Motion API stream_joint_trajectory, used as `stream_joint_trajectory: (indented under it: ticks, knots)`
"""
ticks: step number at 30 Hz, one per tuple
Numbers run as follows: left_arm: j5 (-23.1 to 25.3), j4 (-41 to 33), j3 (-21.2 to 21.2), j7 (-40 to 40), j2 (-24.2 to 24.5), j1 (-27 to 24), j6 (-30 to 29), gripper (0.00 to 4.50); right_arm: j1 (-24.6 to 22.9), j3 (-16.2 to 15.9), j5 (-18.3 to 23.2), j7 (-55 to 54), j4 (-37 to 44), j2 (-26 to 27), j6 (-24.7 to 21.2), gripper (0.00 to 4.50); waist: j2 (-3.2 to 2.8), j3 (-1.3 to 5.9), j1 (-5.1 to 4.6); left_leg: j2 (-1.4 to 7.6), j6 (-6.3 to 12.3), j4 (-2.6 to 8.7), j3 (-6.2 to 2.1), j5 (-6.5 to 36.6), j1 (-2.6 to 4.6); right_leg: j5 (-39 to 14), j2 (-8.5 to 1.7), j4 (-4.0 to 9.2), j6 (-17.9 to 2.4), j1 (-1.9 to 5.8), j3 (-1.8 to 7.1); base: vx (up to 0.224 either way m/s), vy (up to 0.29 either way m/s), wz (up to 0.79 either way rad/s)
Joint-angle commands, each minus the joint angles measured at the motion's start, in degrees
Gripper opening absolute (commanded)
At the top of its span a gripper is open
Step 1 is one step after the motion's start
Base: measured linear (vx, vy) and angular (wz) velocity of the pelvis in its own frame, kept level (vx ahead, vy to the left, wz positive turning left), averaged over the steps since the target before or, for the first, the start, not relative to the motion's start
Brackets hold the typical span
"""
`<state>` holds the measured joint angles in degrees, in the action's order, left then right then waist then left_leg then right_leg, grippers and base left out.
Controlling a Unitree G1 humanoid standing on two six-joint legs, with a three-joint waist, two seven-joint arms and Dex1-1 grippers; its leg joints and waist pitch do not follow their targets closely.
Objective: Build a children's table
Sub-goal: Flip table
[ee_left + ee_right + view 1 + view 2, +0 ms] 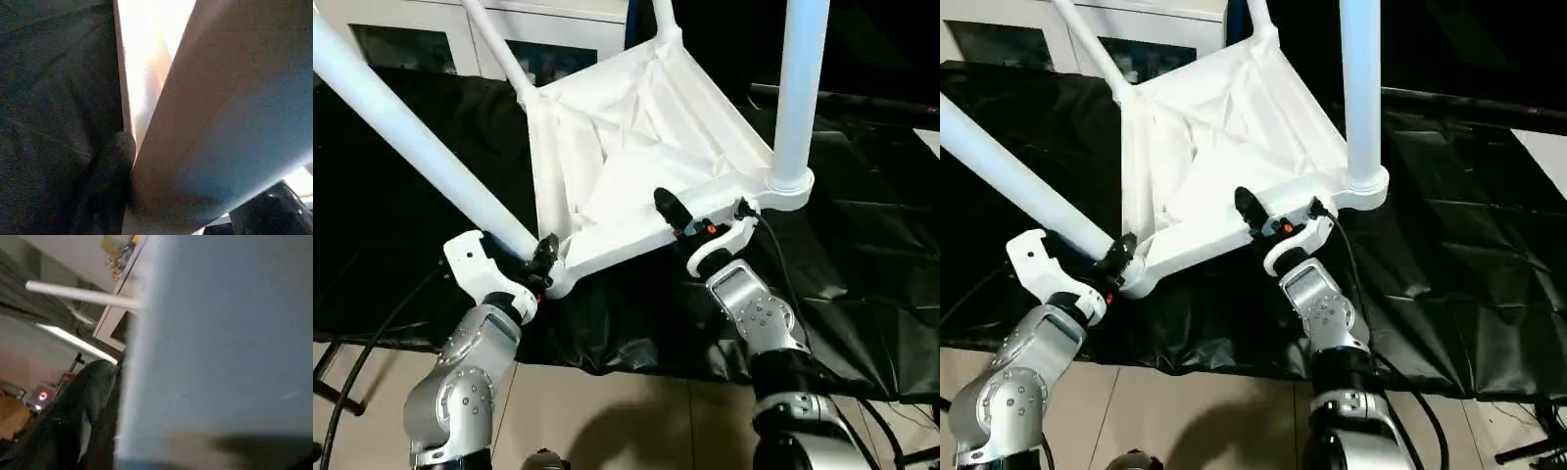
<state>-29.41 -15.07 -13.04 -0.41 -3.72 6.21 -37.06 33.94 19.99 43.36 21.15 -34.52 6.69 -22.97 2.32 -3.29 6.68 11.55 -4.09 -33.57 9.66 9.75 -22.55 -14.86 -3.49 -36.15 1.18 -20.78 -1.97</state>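
Left eye view: children's table [636, 166] inverted on the black-draped bench [862, 255], four legs up. Left gripper [544, 257] clamped at the near corner socket, hard against the base of the near-left leg [401, 127]. Right gripper [705, 227] set over the near edge rail, one black finger [668, 208] lying on the ribbed underside just inboard; whether spread or closed on the rail cannot be told. Near-right leg [800, 88] standing just outboard of the right gripper. Right eye view: same layout; white cabinet [1087, 29] well beyond both grippers. Left wrist view: leg wall pressed close ahead of the gripper, black cloth [54, 112] alongside. Right wrist view: white plastic blocking over half the view, the room visible at left. Risks judged: uneven lift from two points on one edge twisting the top; a leg not fully seated working loose from its socket; near corner sliding off the bench edge on slack cloth.
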Motion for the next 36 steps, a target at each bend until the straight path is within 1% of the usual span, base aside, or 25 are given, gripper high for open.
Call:
stream_joint_trajectory:
  ticks: [1,2,3,4,6,7,8,10,16,17,19,20,22,24,25,26,28,29,30,31,32,33,34,35,36]
  knots:
    - [-2.6,0.78,3.42,-1.5,-4.34,-1.19,-2.06,2.45,1.64,0.9,0.93,-0.15,-1.35,-0.06,0.46,3.63,0.21,3.57,0.05,1.34,-0.21,3.39,-0.23,0.45,1.38,15.22,-3.4,2.85,-6.5,1.91,1.75,0.0,0.0,0.0]
    - [-2.6,0.78,3.42,-1.5,-4.34,-1.19,-2.06,2.45,1.64,0.9,0.93,-0.15,-1.35,-0.06,0.46,3.46,0.22,3.45,-0.02,1.31,0.29,3.4,-0.17,-0.01,1.3,16.08,-3.33,2.83,-6.84,1.81,1.67,0.0,0.0,0.0]
    - [-2.54,0.78,3.63,-1.6,-4.2,-1.28,-1.98,2.45,1.99,1.04,0.74,0.27,-2.16,-0.2,0.7,3.35,0.04,3.4,0.0,1.35,0.44,3.42,-0.16,0.6,1.34,15.42,-3.38,2.86,-7.09,1.78,1.67,0.0,0.0,0.0]
    - [-2.54,0.79,3.72,-1.65,-4.13,-1.3,-1.94,2.45,2.11,1.09,0.71,0.41,-2.47,-0.25,0.8,3.3,0.1,3.4,-0.08,1.37,0.47,3.45,-0.13,1.05,1.33,14.85,-3.41,2.94,-7.24,1.8,1.66,0.0,0.0,0.0]
    - [-2.59,0.81,3.81,-1.63,-4.05,-1.33,-1.9,2.45,2.27,1.27,0.74,0.52,-2.85,-0.27,0.92,3.26,0.12,3.31,-0.04,1.47,0.24,3.57,-0.12,2.25,1.37,12.67,-3.57,3.12,-7.5,1.8,1.7,0.0,0.0,0.0]
    - [-2.48,0.83,4.15,-1.78,-3.71,-1.41,-1.8,2.45,2.52,1.2,0.07,1.14,-3.5,-0.57,1.35,2.98,-0.05,3.33,-0.03,1.52,0.06,3.59,-0.17,2.41,1.37,12.13,-3.56,3.1,-7.56,1.82,1.7,0.0,0.0,0.0]
    - [-2.22,0.93,4.35,-1.83,-3.49,-1.41,-1.66,2.45,2.65,1.4,-0.02,1.3,-3.72,-0.67,1.5,2.98,-0.2,3.35,-0.05,1.54,-0.14,3.61,-0.22,2.47,1.4,11.96,-3.56,3.1,-7.62,1.79,1.68,0.0,0.0,0.0]
    - [-1.77,1.21,4.83,-2.04,-2.89,-1.36,-1.74,2.45,2.88,1.49,-0.67,1.77,-4.06,-0.95,2.25,2.78,-0.16,3.36,-0.11,1.58,-0.48,3.66,-0.18,3.16,1.44,11.23,-3.56,3.21,-7.75,1.77,1.69,0.0,0.0,0.0]
    - [-1.41,1.72,5.12,-2.66,-2.36,-1.08,-1.87,2.45,3.58,1.62,-1.43,2.06,-4.75,-1.68,3.57,2.33,-0.28,3.65,0.02,1.5,-0.36,3.42,-0.16,1.54,1.45,14.11,-3.48,2.91,-8.1,1.93,1.62,0.0,0.0,0.0]
    - [-1.21,1.74,5.29,-2.73,-2.05,-0.99,-2.08,2.45,3.69,1.46,-1.78,2.16,-4.87,-1.9,3.94,2.14,-0.28,3.68,0.02,1.5,-0.29,3.4,-0.16,1.43,1.43,14.38,-3.49,2.9,-8.23,1.94,1.62,0.0,0.0,0.0]
    - [-0.56,1.77,5.74,-2.8,-1.2,-0.89,-2.41,2.45,3.88,1.31,-2.18,2.33,-4.98,-2.25,4.34,2.08,-0.26,3.7,0.05,1.5,-0.26,3.39,-0.14,1.7,1.45,14.19,-3.49,2.91,-8.44,1.96,1.62,0.0,0.0,0.0]
    - [-0.75,1.74,6.18,-4.01,-0.15,-0.96,-2.66,2.8,4.08,1.09,-2.76,2.67,-5.0,-2.65,4.69,2.07,-0.38,3.76,0.13,1.52,-0.23,3.36,-0.16,1.66,1.48,14.15,-3.51,2.89,-8.49,1.97,1.6,0.0,0.0,0.0]
    - [-1.16,1.36,6.45,-5.63,1.23,-1.23,-2.86,3.15,4.29,1.06,-3.17,2.91,-4.83,-3.11,4.96,2.02,-0.36,3.83,0.18,1.47,-0.22,3.31,-0.15,1.13,1.53,14.2,-3.5,2.84,-8.59,1.96,1.59,0.0,0.0,0.0]
    - [-1.34,0.93,6.32,-6.39,2.15,-1.47,-3.08,3.26,4.45,1.22,-3.2,2.88,-4.62,-3.39,5.03,2.02,-0.4,3.91,0.24,1.43,-0.39,3.21,-0.1,0.6,1.56,14.91,-3.45,2.71,-9.0,1.9,1.58,0.0,0.0,0.0]
    - [-1.73,0.08,5.7,-7.4,3.62,-1.97,-3.56,3.43,4.8,1.84,-2.99,2.68,-4.21,-3.88,5.12,2.02,-0.43,4.0,0.27,1.36,-0.32,3.16,-0.1,0.08,1.51,15.95,-3.33,2.58,-9.12,1.99,1.53,0.0,0.0,0.0]
    - [-1.86,-0.34,5.25,-7.87,4.4,-2.36,-3.81,3.43,4.92,2.13,-2.87,2.56,-3.99,-4.21,5.21,2.02,-0.46,3.97,0.27,1.37,-0.24,3.16,-0.1,0.0,1.53,16.16,-3.3,2.56,-9.13,1.94,1.5,0.0,0.0,0.0]
    - [-1.96,-0.96,4.62,-8.62,5.9,-3.2,-4.39,3.65,5.0,2.58,-2.72,2.27,-3.57,-4.7,5.52,2.02,-0.59,4.03,0.3,1.37,-0.27,3.15,-0.11,0.31,1.6,15.92,-3.33,2.53,-9.27,1.89,1.46,0.0,0.0,0.0]
    - [-2.01,-1.34,4.4,-9.08,6.72,-3.77,-4.75,3.71,5.02,2.82,-2.62,2.1,-3.36,-4.89,5.68,2.02,-0.51,4.0,0.23,1.38,-0.22,3.17,-0.08,0.32,1.55,15.93,-3.3,2.53,-9.3,1.93,1.48,0.0,0.0,0.0]
    - [-2.12,-1.74,4.31,-9.59,7.42,-4.37,-5.12,3.81,5.01,3.01,-2.53,1.95,-3.2,-5.01,5.78,2.02,-0.73,4.07,0.31,1.38,-0.3,3.14,-0.11,0.27,1.57,16.0,-3.34,2.47,-9.37,1.94,1.47,0.0,0.0,0.0]
    - [-2.27,-2.46,4.24,-10.41,8.48,-5.49,-5.61,3.94,4.95,3.23,-2.5,1.71,-2.94,-5.16,6.01,2.02,-1.06,4.27,0.34,1.36,-0.5,3.07,-0.16,-0.04,1.6,16.45,-3.3,2.36,-9.4,1.97,1.41,0.0,0.0,0.0]
    - [-2.35,-3.53,4.08,-11.56,9.88,-7.13,-6.16,3.94,4.81,3.46,-2.59,1.5,-2.52,-5.4,6.3,2.02,-0.9,4.17,0.3,1.42,-0.69,3.1,-0.09,0.24,1.64,16.52,-3.18,2.45,-9.35,1.87,1.39,0.0,0.0,0.0]
    - [-2.41,-4.44,4.01,-12.52,11.08,-8.51,-6.6,4.04,4.65,3.68,-2.58,1.3,-2.12,-5.58,6.44,2.02,-1.17,4.31,0.49,1.43,-0.79,3.06,-0.17,0.19,1.76,16.55,-3.25,2.39,-9.34,1.88,1.34,0.0,0.0,0.0]
    - [-2.63,-6.14,4.11,-14.28,13.34,-10.97,-7.2,4.13,4.34,3.98,-2.39,1.09,-1.43,-5.97,6.57,2.02,-1.06,4.26,0.39,1.39,-1.0,3.12,-0.13,0.34,1.62,16.45,-3.12,2.39,-9.26,1.86,1.3,0.0,0.0,0.0]
    - [-1.78,-8.28,5.09,-15.89,15.71,-13.32,-6.84,4.31,3.74,4.19,-2.52,0.56,-0.25,-6.5,6.75,2.02,-1.22,4.32,0.47,1.42,-1.22,3.1,-0.11,0.81,1.74,16.0,-3.07,2.44,-9.05,1.81,1.27,0.0,0.0,0.0]
    - [-1.47,-9.09,5.45,-16.37,16.48,-14.13,-6.72,4.31,3.47,4.24,-2.59,0.36,0.25,-6.71,6.78,2.02,-1.32,4.37,0.7,1.45,-1.28,3.08,-0.11,1.06,1.87,15.68,-3.08,2.49,-8.9,1.74,1.28,0.0,0.0,0.0]
